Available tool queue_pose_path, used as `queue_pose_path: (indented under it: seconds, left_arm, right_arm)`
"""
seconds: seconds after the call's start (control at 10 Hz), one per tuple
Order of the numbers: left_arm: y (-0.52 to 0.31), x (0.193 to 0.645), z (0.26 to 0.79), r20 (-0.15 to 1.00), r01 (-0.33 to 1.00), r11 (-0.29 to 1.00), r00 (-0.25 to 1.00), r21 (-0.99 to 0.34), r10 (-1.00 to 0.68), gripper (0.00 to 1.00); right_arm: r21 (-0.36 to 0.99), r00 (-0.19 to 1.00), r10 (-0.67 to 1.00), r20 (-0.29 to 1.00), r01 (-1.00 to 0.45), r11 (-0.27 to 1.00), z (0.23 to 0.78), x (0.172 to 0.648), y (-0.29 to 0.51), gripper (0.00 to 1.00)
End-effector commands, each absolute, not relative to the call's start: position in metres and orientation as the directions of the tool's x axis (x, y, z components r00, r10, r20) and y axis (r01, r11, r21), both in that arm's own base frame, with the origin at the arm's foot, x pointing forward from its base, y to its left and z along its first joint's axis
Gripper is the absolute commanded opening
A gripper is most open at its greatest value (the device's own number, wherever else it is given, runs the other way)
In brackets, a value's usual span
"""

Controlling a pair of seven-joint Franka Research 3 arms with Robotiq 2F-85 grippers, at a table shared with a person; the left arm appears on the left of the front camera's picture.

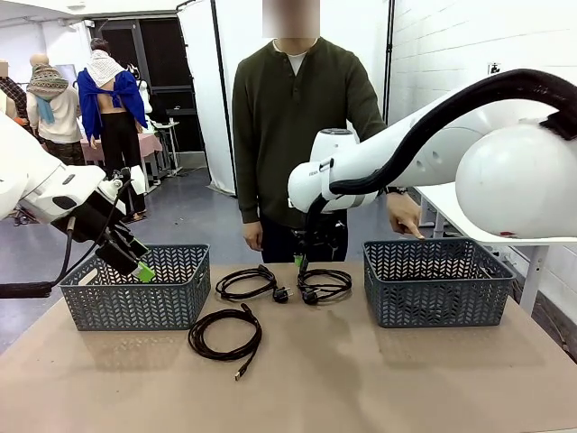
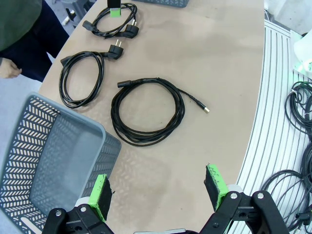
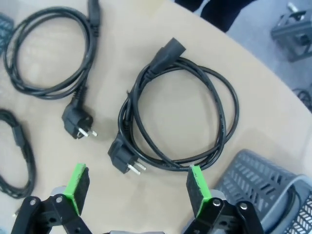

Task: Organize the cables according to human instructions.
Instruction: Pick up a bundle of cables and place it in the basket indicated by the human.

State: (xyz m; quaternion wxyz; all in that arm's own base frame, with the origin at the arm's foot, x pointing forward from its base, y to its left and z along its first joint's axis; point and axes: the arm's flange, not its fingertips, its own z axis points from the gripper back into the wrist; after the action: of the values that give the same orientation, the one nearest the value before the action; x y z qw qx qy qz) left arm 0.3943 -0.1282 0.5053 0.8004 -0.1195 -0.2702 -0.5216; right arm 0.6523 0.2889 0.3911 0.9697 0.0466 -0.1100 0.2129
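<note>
The right gripper [image 3: 136, 170] hovers, fingers wide and empty, over the plug cable [image 3: 168, 51] just left of the right basket [image 1: 437, 289], with the person's hand [image 1: 406, 216] at its far rim. The danger is that a pinch on one loop could unravel the coil, drag it, or snag its neighbour [image 3: 75, 122] further left. The left gripper [image 2: 156, 173], fingers open too, hangs far left of that basket. Count: three cables [image 2: 144, 139] on the counter [image 1: 379, 379], two baskets [image 1: 135, 302], maybe a fourth cord [image 3: 294, 195] inside.

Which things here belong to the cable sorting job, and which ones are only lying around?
Job:
- USB cable
- middle cable
- right cable
- left basket
- right basket
- person's hand at the right basket

Lying about:
- loose cords off the table
- side table
</note>
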Motion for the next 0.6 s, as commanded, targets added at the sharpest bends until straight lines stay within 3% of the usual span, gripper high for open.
queue_pose_path:
  seconds: [0.0, 0.5]
  left_arm:
    - [-0.1245, 0.3975, 0.5051, 0.57, 0.908, 0.411, 0.294, 0.084, -0.767, 1.0]
    - [-0.1245, 0.3975, 0.5051, 0.57, 0.908, 0.411, 0.294, 0.084, -0.767, 1.0]
  right_arm:
    - [0.005, 0.903, 0.361, 0.231, -0.372, 0.928, 0.385, 0.6667, 0.298, 1.0]
    - [0.04, 0.9, 0.37, 0.229, -0.388, 0.921, 0.379, 0.6616, 0.2937, 1.0]
